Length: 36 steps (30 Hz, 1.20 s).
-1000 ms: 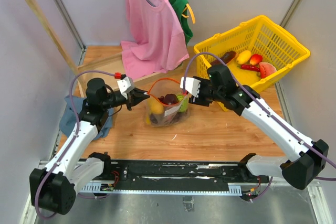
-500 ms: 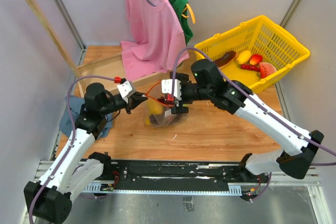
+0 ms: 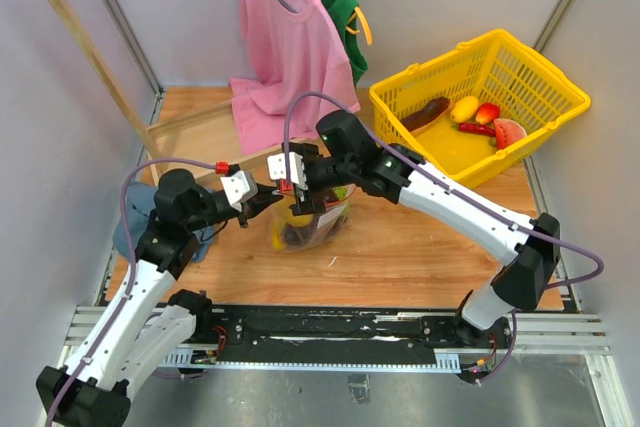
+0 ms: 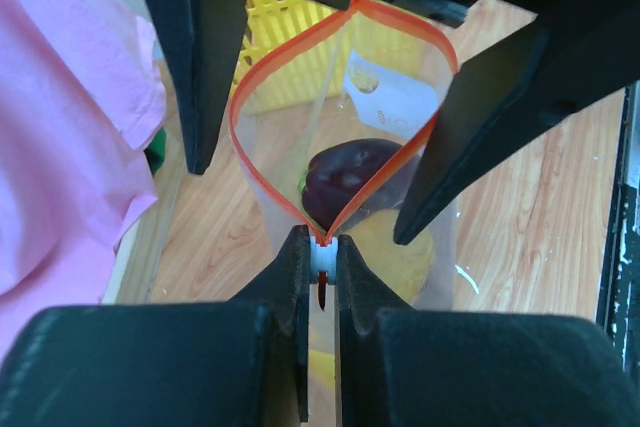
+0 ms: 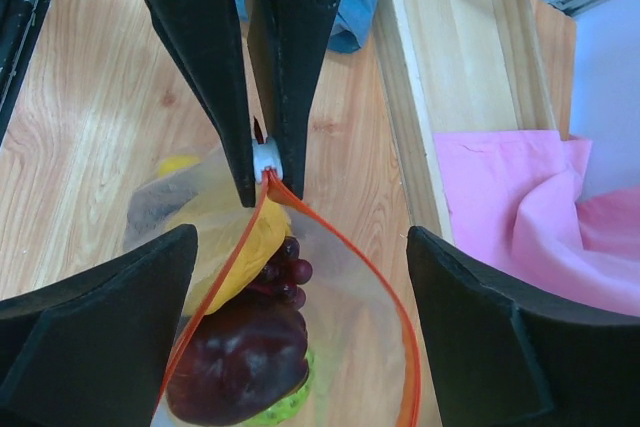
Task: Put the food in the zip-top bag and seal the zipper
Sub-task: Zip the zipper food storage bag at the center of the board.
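Note:
The zip-top bag (image 3: 312,225) stands on the wooden table with its mouth open. Inside lie a dark red food (image 5: 240,357), purple grapes (image 5: 285,272), an orange-yellow piece (image 5: 235,247) and a green piece (image 5: 285,409). The red-orange zipper (image 4: 385,179) spreads in a loop, also seen in the right wrist view (image 5: 381,288). My left gripper (image 3: 268,197) is shut on the zipper's white tab (image 4: 322,257) at the bag's left end. My right gripper (image 3: 305,187) is open, its fingers (image 5: 100,317) either side of the bag's mouth, close to the left gripper.
A yellow mesh basket (image 3: 470,47) at the back right holds more toy food, with a watermelon slice (image 3: 508,132). A pink shirt (image 3: 290,57) hangs on a wooden rack (image 3: 80,17) behind the bag. A blue cloth (image 3: 130,227) lies under my left arm.
My right gripper has moved left from the bag's right side to over its open mouth, beside the left gripper. The left gripper has kept hold of the tab.

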Available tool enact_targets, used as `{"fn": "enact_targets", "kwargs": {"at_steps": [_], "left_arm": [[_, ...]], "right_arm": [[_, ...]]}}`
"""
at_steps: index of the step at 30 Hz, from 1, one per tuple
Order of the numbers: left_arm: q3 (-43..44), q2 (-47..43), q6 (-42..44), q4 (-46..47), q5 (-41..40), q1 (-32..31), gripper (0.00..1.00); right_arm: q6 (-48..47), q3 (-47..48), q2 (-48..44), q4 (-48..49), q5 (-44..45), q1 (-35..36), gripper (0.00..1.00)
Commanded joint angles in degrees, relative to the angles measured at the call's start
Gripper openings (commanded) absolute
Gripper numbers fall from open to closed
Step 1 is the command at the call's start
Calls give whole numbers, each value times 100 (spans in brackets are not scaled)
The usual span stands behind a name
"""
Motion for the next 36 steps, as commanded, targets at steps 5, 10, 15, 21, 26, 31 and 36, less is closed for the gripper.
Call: {"fn": "enact_targets", "kwargs": {"at_steps": [5,10,15,21,26,31,36], "left_arm": [[-102,-398,257,141,368,-92,0],[-130,-430,287,129,393,-104,0],[-175,-437,268,182,384,-120,0],[-321,-465,112,507,307,-138,10],[-615,-462,-170,1056,82,-138,44],[-746,-334,-438,1381,123,-137,53],[-836,-123,-828,1855,430,-142,54]], "right_arm": [[-488,526,441,-605,-759,-162,75],[-536,832,680,-1162,-785,-222,51],[-493,678,492,-1367,-585,-294,26],[-122,101,-75,-856,-353,-300,1],[323,-298,-487,-267,-295,-295,1],[652,-755,-823,313,28,-296,1],[938,-905,-929,511,122,-293,1]]}}
